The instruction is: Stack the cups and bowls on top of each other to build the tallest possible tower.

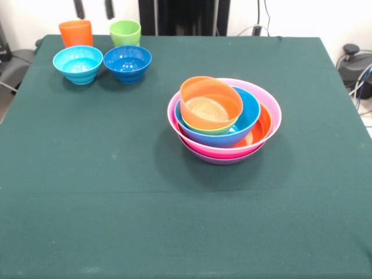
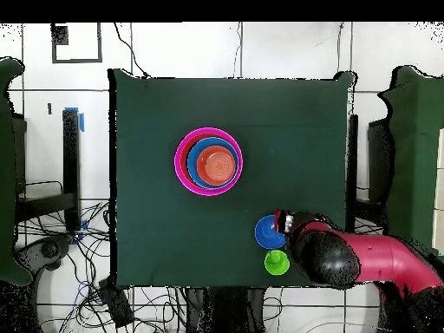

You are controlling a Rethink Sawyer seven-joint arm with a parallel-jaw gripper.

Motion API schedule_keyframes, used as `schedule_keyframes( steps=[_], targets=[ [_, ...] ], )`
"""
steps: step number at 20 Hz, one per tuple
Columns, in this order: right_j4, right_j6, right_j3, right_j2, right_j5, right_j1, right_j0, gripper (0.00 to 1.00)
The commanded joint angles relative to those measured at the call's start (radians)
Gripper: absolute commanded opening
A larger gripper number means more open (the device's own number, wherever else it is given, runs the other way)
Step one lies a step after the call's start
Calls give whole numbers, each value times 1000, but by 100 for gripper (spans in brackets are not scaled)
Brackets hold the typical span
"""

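The tower (image 1: 224, 119) is sitting right of the middle of the green tablecloth (image 1: 116, 192): a purple bowl (image 1: 224, 159) at the bottom, a large pink bowl (image 1: 264, 99) in it, then a large orange bowl (image 1: 263, 125), a large blue bowl (image 1: 247, 113), a small lime green bowl (image 1: 212, 130) and, tilting on top, a small orange bowl (image 1: 209, 103). At the far left corner an orange cup (image 1: 76, 33) and a lime green cup (image 1: 125, 32) are standing behind a light blue bowl (image 1: 78, 63) and a dark blue bowl (image 1: 127, 62). In the front view, two dark gripper (image 1: 93, 8) tips are showing at the top edge, standing apart and gripping nothing. In the overhead view, the red arm (image 2: 381, 260) is reaching over that corner. No writing is readable anywhere.
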Motion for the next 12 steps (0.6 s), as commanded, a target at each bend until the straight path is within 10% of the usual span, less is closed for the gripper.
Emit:
schedule_keyframes(
  steps=[1,12],
  targets=[
    [-4,-29,122,52,-27,11,26,100],
    [49,-20,143,135,-18,117,-23,100]
  ],
)
